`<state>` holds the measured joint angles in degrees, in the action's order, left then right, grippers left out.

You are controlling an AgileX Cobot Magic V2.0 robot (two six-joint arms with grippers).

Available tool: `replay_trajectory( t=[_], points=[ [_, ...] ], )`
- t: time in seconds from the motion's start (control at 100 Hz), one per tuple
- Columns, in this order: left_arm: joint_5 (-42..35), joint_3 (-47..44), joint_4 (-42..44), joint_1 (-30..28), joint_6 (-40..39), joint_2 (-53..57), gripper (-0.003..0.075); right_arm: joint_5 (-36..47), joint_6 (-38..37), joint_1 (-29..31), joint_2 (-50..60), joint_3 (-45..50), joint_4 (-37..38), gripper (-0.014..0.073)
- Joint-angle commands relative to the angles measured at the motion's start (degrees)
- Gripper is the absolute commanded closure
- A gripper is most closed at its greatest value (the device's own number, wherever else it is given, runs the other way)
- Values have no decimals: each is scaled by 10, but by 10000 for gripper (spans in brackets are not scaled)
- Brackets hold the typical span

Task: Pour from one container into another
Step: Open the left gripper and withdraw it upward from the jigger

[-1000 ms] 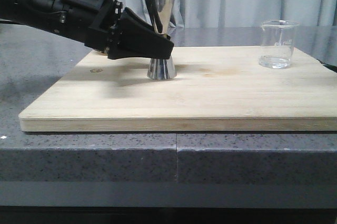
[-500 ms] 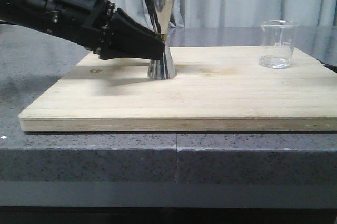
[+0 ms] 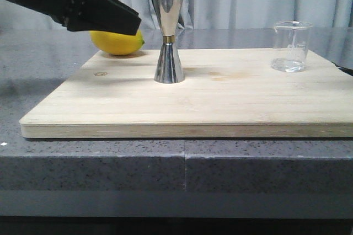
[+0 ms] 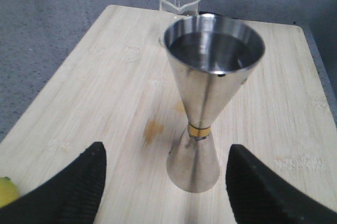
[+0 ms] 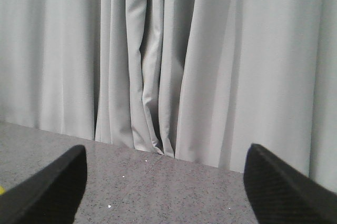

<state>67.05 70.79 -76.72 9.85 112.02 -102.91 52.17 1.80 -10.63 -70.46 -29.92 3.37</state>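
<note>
Our left gripper [image 3: 129, 24] hangs spread, clear of the upright jigger [image 3: 168, 33]; the beaker [image 3: 290, 46] stands near the board's [image 3: 187, 108] far-right edge; our right gripper [image 5: 166, 182] is spread.

left gripper [image 3: 129, 24] let go of the jigger [image 3: 168, 33] and backed off up and to the left, jaws now spread, so the lemon [image 3: 117, 42] behind shows

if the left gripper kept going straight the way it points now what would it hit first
Most likely the jigger: in the wrist view it stands centred between the open left gripper's fingers, with the beaker farther behind it.
</note>
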Motion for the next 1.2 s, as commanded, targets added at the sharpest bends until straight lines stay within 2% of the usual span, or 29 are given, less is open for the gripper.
replay_trajectory(
  t=[0.0,0.22,0.36,0.51,0.74,0.97,1.19],
  points=[
    [62,16,-33,-14,-13,50,265,40,2,1,15,-19,-10,39],
    [62,16,-33,-57,-44,111,265,40,2,1,15,-19,-18,39],
    [62,16,-56,-104,-72,154,271,40,3,1,15,-19,-26,39],
    [48,16,-108,-173,-73,195,271,40,41,1,15,-19,-45,39],
    [-41,16,-191,-292,-73,247,271,37,79,1,15,-20,-120,39],
    [-110,16,-233,-385,-96,281,271,-38,189,1,17,-52,-233,39],
    [-131,12,-233,-397,-166,289,272,-128,229,1,17,-113,-274,39]
  ],
)
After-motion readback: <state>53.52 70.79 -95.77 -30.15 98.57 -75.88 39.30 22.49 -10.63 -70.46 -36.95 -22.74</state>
